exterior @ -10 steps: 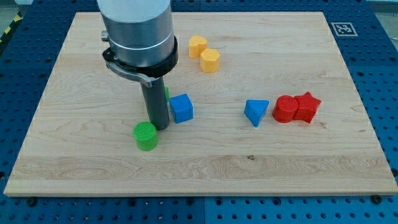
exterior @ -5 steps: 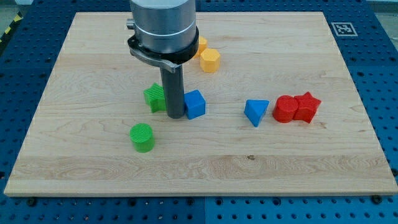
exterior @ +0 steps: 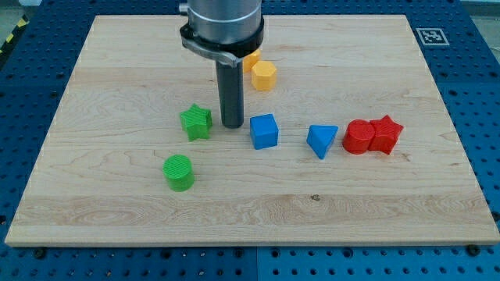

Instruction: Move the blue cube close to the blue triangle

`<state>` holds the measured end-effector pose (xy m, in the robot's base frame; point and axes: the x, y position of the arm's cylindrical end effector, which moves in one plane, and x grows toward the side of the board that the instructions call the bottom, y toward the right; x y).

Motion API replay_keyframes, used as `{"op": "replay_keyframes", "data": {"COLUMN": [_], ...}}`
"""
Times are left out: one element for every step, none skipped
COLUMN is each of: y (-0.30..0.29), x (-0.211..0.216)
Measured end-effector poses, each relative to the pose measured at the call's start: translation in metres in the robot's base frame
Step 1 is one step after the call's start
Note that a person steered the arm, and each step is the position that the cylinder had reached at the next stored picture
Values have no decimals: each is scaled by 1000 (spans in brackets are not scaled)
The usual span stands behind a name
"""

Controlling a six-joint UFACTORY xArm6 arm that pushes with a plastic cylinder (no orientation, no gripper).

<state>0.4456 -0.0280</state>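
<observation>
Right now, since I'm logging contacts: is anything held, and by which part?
Nothing is held. My tip stands on the board between the green star and the blue cube, with a small gap to the cube.

The blue cube (exterior: 264, 131) sits near the middle of the wooden board (exterior: 117, 211) and is the block to be moved. My tip (exterior: 232, 125) stands just to its left, close but apart from it. Further left is the green star (exterior: 195, 122), and down to the left lies the green cylinder (exterior: 180, 172). To the cube's right, near it, is the blue triangle (exterior: 322, 140), then the red cylinder (exterior: 359, 136) touching the red star (exterior: 386, 133). Above the cube sit two yellow blocks (exterior: 263, 75), one partly hidden by the arm.
</observation>
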Motion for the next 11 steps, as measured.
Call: {"op": "replay_keyframes", "data": {"y": [26,26,23,22,48,50,28,8,24,26,32], "x": [45,51,31,8,38,42,45,68,66,60,60]}}
